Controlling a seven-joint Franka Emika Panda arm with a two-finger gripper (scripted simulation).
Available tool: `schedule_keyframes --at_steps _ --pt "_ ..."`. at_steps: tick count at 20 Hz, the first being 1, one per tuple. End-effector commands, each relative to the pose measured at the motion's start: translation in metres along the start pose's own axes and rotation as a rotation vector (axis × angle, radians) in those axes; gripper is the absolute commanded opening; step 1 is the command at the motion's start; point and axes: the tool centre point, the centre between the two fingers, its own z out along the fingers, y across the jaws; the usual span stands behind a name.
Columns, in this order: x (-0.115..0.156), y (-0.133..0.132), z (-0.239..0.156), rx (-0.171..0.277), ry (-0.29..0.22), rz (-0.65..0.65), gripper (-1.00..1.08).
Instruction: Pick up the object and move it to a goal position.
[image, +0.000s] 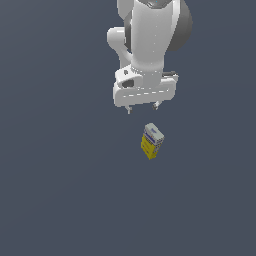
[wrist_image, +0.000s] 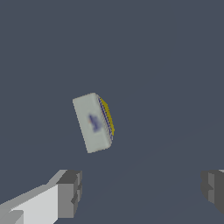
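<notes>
Gripper (image: 142, 107) hangs spread above the carton (image: 152, 141); it looks light, stiff; pinch its flat yellow sides.

Matt printed carton (image: 152, 141), gripper (image: 142, 106) – smooth white

The arm (image: 152, 35) is cut off by the exterior view's upper edge; the carton's (image: 152, 141) blue marks are illegible.
</notes>
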Motion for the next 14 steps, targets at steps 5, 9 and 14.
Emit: schedule_keyframes --at_steps 5,9,14 --pt "0.020 -0.026 0.046 -0.006 -0.011 -0.176 1.00" --pt "0.026 -0.039 0.066 -0.007 -0.014 -0.252 1.00" --pt "0.030 -0.046 0.078 -0.006 -0.017 -0.299 1.00"
